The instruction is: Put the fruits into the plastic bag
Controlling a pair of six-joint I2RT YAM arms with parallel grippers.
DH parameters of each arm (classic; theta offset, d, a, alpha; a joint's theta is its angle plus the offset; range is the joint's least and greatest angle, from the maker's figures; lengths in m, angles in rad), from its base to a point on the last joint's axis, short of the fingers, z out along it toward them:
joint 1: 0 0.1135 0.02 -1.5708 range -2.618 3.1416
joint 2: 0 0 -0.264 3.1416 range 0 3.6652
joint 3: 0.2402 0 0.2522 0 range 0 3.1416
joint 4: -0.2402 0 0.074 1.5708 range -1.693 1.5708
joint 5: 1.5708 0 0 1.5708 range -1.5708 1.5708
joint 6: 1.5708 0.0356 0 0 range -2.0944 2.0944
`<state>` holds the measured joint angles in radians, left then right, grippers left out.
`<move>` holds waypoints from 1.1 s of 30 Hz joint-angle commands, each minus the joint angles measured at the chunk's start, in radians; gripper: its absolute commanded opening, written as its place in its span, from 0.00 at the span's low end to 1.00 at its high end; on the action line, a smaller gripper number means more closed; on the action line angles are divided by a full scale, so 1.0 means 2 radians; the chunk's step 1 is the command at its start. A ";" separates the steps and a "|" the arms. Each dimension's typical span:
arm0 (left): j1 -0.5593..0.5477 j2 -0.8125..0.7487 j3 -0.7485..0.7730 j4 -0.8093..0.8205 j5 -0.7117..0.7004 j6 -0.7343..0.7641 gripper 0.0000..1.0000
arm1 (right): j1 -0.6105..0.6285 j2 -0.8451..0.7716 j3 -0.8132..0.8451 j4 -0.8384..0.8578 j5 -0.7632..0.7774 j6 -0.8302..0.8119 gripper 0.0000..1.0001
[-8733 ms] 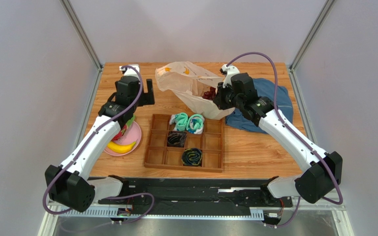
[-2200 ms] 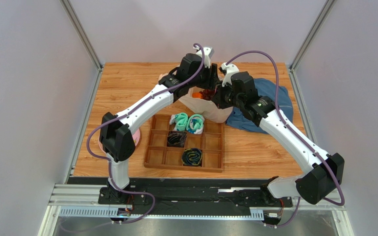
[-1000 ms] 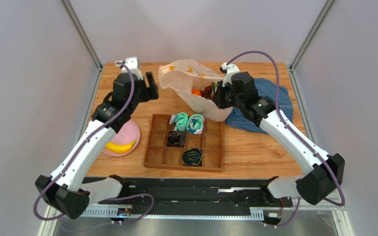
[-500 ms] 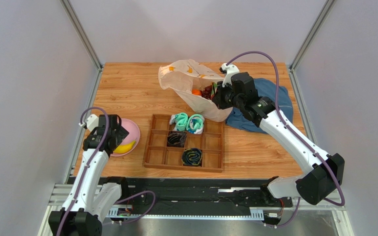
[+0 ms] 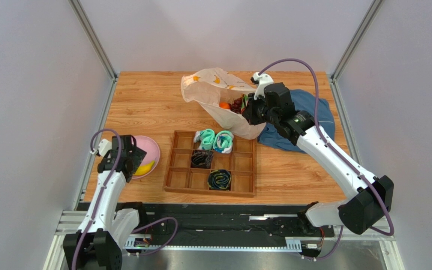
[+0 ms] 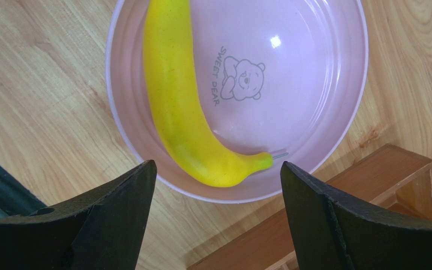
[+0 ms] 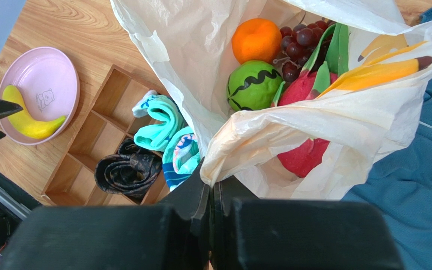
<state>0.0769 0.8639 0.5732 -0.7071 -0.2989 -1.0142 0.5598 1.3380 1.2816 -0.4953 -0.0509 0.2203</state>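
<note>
Yellow toy banana [image 6: 181,107] lay in the round pink plastic bowl [image 6: 314,67].
The left gripper [image 6: 217,169] hung over it, jaws wide apart, empty. Past the wooden compartment tray [image 5: 241,164], the right gripper [image 7: 210,191] pinched the rim of the thin cream banana-print plastic bag [image 7: 291,129] holding a toy orange [image 7: 256,39], striped green melon [image 7: 254,84], purple grapes [image 7: 294,48], pink dragon fruit [image 7: 300,157].

One banana [image 6: 184,107], one orange [image 7: 256,40], one striped melon [image 7: 254,85], one bunch of grapes [image 7: 297,42] and one dragon fruit [image 7: 298,89] are in view, five pieces in all, each kind single. Rolled socks number four: two teal socks [image 5: 205,137] [image 5: 223,140] and two dark socks [image 5: 201,159] [image 5: 219,179]. There is one plastic bag [image 7: 190,50], one pink plate [image 6: 314,84], one wooden tray [image 5: 241,169] and one blue garment [image 5: 319,115].
</note>
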 commanded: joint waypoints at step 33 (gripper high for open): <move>0.069 0.110 -0.001 0.163 0.095 0.072 0.17 | 0.002 -0.002 0.012 0.014 0.004 -0.004 0.04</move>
<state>0.2073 1.1015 0.5171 -0.4236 -0.1825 -0.9230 0.5598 1.3380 1.2816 -0.4961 -0.0498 0.2199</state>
